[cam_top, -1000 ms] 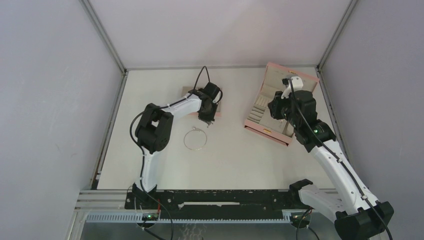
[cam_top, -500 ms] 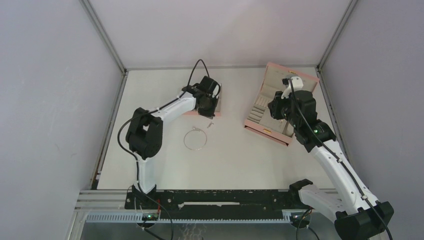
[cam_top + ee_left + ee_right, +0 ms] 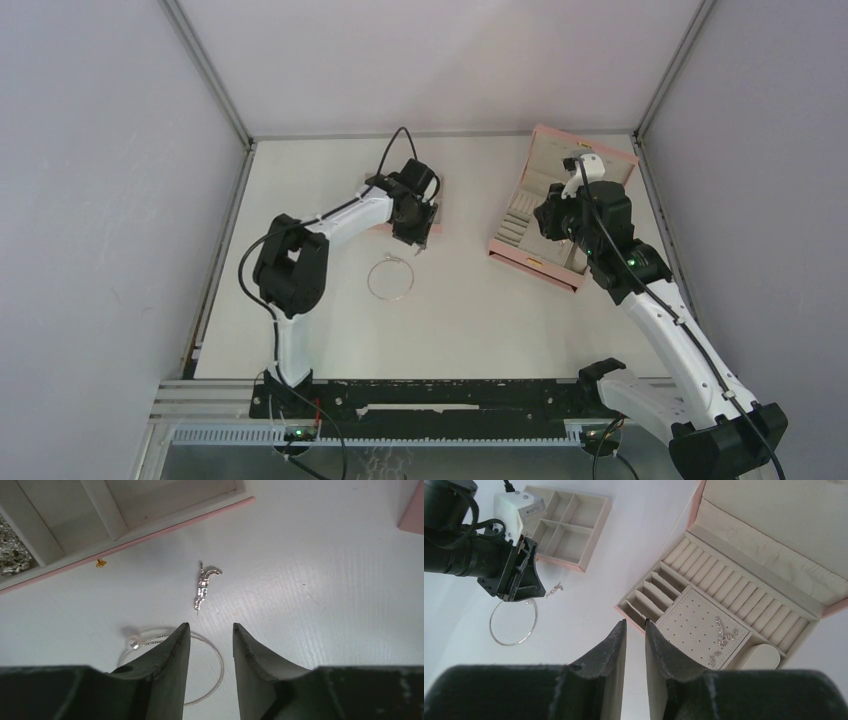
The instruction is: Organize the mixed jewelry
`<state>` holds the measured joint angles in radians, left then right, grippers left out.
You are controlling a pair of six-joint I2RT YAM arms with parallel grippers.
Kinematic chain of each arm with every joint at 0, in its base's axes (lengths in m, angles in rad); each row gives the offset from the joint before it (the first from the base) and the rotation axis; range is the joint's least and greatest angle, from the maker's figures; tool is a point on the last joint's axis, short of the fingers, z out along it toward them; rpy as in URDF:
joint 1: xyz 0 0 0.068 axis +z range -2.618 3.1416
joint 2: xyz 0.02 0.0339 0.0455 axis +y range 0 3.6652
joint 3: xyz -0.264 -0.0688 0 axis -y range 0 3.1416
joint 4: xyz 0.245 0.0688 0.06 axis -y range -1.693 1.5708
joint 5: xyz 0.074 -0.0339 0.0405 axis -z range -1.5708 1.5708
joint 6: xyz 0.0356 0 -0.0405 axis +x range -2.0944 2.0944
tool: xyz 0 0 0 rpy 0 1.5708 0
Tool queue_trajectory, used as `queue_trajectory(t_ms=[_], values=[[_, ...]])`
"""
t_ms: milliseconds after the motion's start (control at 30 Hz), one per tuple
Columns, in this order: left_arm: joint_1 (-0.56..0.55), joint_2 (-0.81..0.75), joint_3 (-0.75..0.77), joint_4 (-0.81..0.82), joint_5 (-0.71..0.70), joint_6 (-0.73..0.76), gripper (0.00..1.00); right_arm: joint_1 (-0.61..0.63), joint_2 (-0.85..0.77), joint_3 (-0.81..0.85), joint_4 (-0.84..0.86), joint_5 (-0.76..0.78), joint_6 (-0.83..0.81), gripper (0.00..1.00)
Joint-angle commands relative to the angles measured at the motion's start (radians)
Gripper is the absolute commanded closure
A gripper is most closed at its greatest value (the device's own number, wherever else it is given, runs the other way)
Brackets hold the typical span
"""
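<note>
— Silver pieces are marked where?
— A thin wire hoop [image 3: 222, 666], strung with one pearl-like bead, is laid flat on the matte white table [image 3: 325, 580]. A knobbly, chain-like cluster [image 3: 202, 586] is laid just beyond it, near the pink-edged tray [image 3: 150, 532].
— How are the grippers shown?
— The left gripper [image 3: 210, 627] is held just beyond the hoop, by the cluster, jaws parted and empty. The right gripper [image 3: 635, 625] is narrowly parted with nothing between, near the open box [image 3: 784, 525], which is lined with cream ridged rolls.
</note>
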<state>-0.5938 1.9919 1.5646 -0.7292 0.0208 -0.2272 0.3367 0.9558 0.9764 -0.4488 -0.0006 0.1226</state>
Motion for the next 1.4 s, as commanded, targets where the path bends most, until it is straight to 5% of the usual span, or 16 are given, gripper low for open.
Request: queue_trajectory(t_ms=[0,600,1367], values=[[-0.004,0.03,-0.004,-0.029,0.007,0.019,0.6,0.009,-0.005,0.013,0.025,-0.017,0.021,0.72],[-0.003,0.086,0.03,-0.035,-0.014,0.008,0.73,0.009,-0.002,0.013,0.028,-0.014,0.015,0.72],[0.001,0.102,0.071,-0.025,-0.05,-0.003,0.78,0.011,0.004,0.013,0.039,-0.017,0.021,0.72]])
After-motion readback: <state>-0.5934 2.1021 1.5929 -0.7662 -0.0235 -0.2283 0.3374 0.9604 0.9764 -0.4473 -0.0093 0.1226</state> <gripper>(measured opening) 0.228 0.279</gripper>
